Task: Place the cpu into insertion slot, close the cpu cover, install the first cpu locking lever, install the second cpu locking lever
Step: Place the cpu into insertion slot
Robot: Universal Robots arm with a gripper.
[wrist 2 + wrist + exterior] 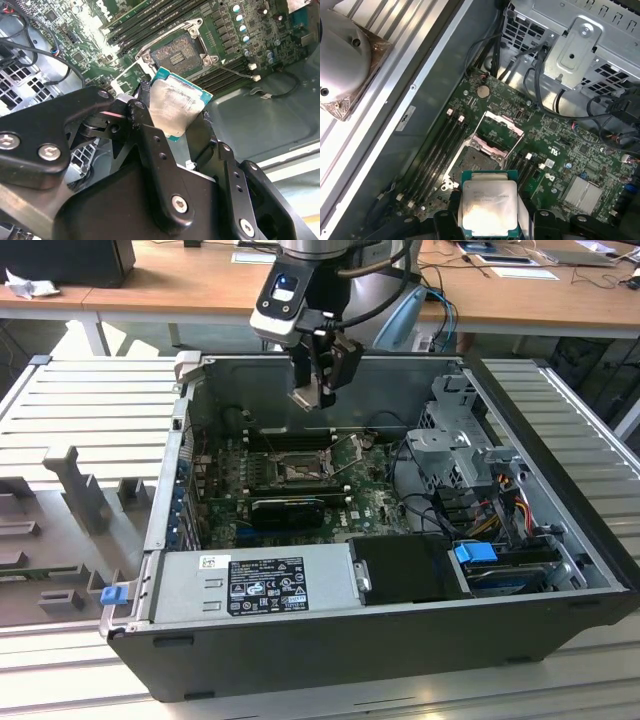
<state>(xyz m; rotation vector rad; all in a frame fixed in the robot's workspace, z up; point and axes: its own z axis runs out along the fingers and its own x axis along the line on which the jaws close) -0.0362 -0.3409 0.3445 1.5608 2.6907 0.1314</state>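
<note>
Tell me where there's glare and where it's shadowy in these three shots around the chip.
Second wrist view: strong glare whitens the top of the cpu held in the gripper; first wrist view: softer sheen on the cpu, the insertion slot dark; exterior view: the inside of the case shaded, desks behind lit brighter.

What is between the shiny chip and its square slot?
Nothing. In the first wrist view, the stretch from the cpu to the open insertion slot is bare.

room above insertion slot (476, 161): free | cpu cover (504, 121): raised beside it | memory slots (439, 146): flanking
</note>
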